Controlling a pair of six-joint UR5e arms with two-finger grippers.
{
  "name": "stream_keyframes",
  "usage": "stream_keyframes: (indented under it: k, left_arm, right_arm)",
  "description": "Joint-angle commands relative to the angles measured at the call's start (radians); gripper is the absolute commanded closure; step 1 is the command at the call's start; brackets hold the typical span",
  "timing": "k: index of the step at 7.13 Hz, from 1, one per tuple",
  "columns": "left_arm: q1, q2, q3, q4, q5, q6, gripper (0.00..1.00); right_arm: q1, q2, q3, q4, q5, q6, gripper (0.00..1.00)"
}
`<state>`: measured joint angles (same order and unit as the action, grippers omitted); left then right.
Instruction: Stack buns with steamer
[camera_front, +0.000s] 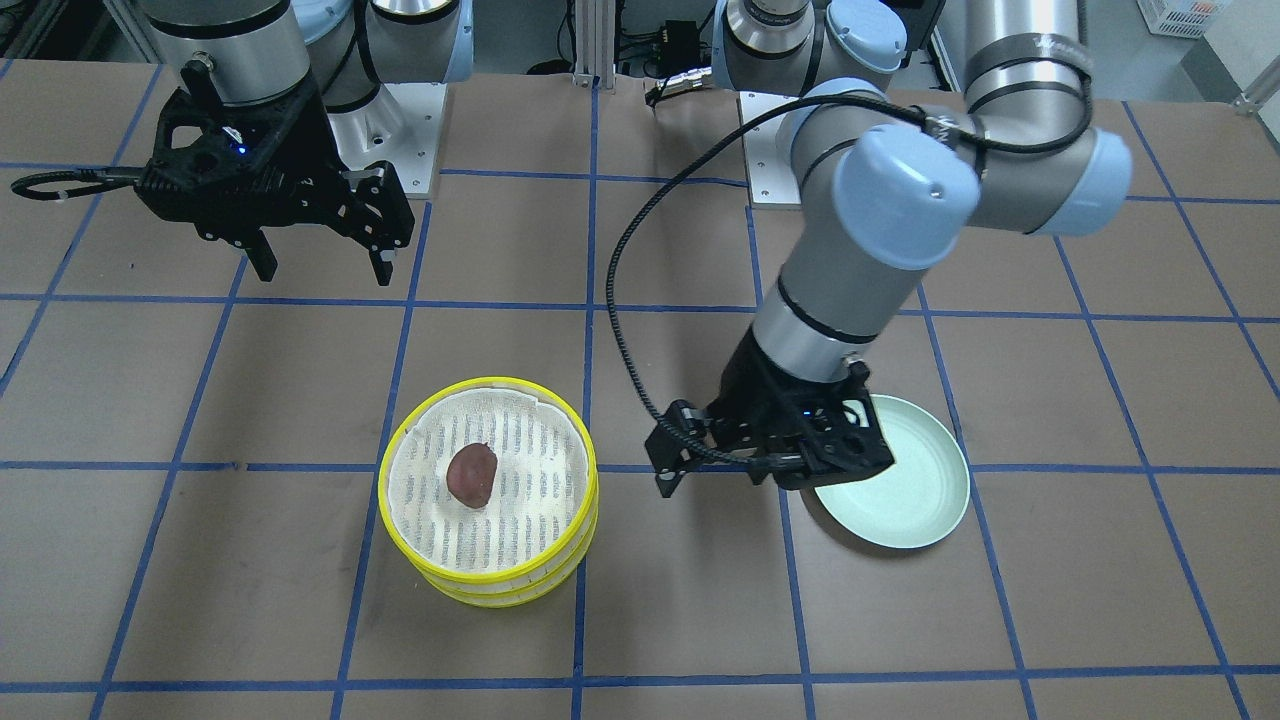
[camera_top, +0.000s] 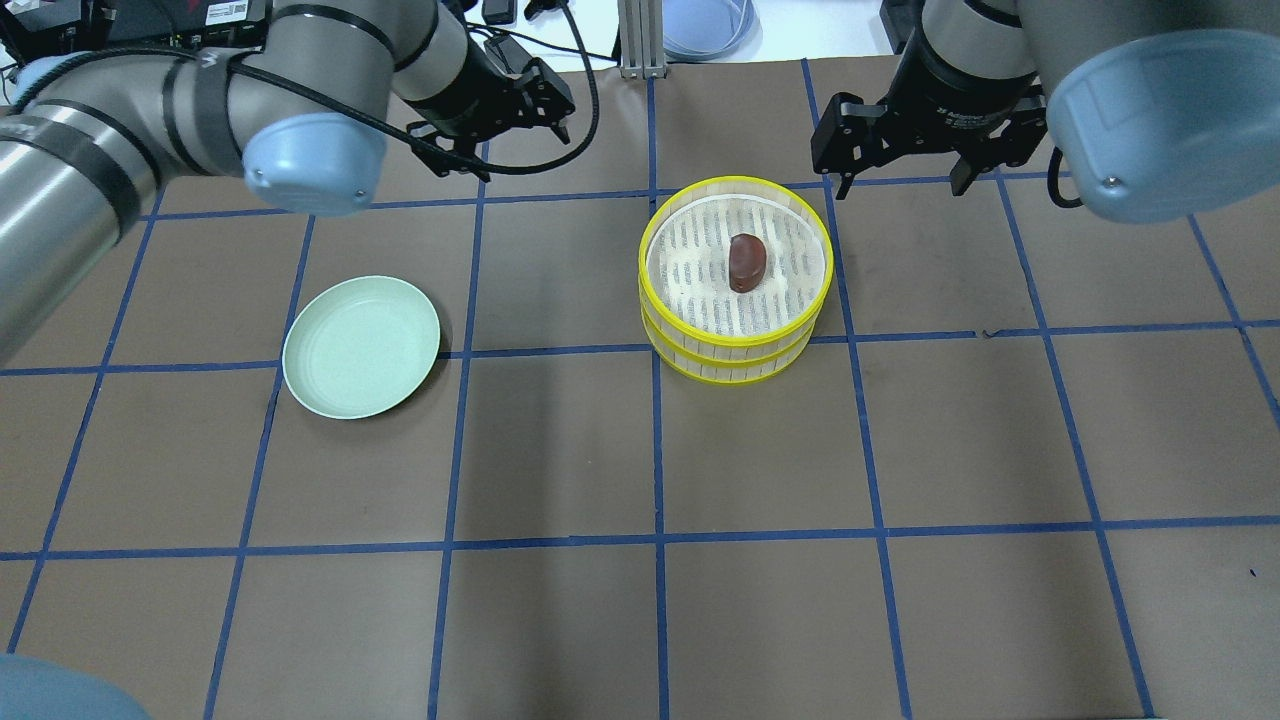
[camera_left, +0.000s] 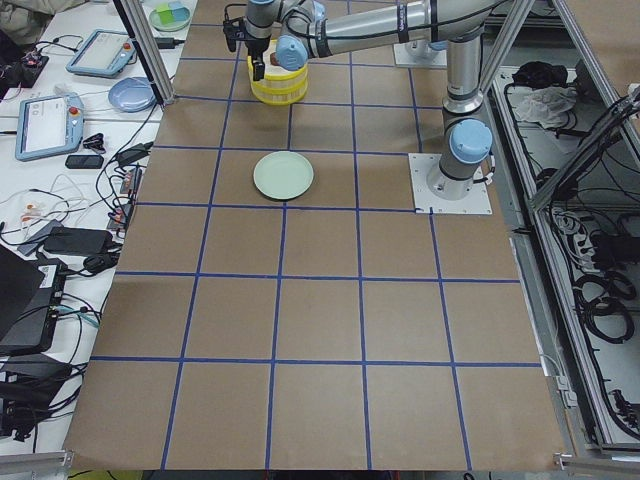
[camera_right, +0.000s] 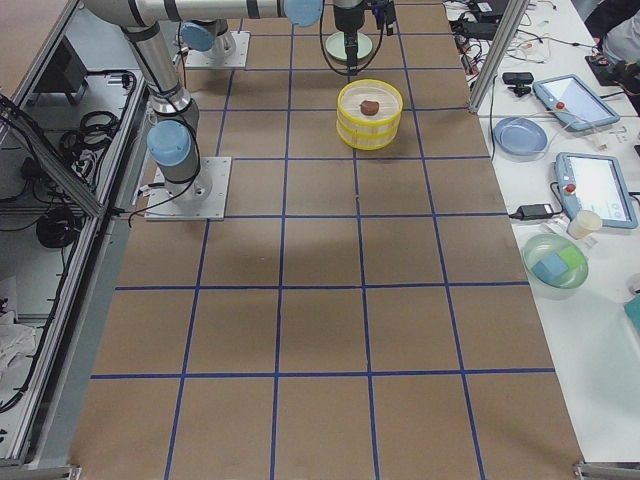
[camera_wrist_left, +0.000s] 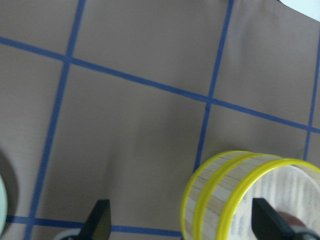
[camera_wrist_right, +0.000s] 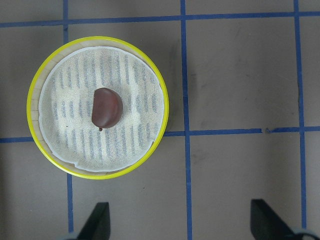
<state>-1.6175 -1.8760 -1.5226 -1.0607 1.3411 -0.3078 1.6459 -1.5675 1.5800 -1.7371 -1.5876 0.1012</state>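
Note:
Two yellow-rimmed steamer trays (camera_top: 735, 362) stand stacked as one pile on the table; the pile also shows in the front view (camera_front: 386, 480), the right wrist view (camera_wrist_right: 33, 100) and the left wrist view (camera_wrist_left: 215, 200). The dark reddish-brown bun (camera_top: 747, 262) (camera_front: 472, 474) (camera_wrist_right: 106, 107) lies on the top tray's white mesh. The cream bun is hidden. My left gripper (camera_front: 712, 476) (camera_top: 520, 130) is open and empty, above the table between the steamer and the plate. My right gripper (camera_front: 325, 268) (camera_top: 900, 185) is open and empty, raised beside the steamer.
A plain mint-green plate (camera_top: 360, 345) (camera_front: 900, 505) lies on the brown table, on my left of the steamer, with nothing on it. Blue tape lines grid the table. The left arm's black cable (camera_front: 625, 280) loops above the table.

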Motion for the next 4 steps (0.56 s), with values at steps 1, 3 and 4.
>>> stream_keyframes:
  k: [1,3,4]
  left_arm:
    - [0.14,0.069,0.005,-0.15,0.015,0.196,0.0]
    - [0.175,0.141,0.005,-0.344,0.221,0.33,0.0]
    - [0.176,0.177,0.005,-0.388,0.23,0.334,0.0]
  right_arm:
    - [0.002,0.0,0.0,0.01,-0.006,0.002,0.0]
    - [0.002,0.003,0.0,-0.001,-0.005,0.0,0.0]
    - [0.0,0.001,0.0,0.007,-0.008,0.0,0.0]
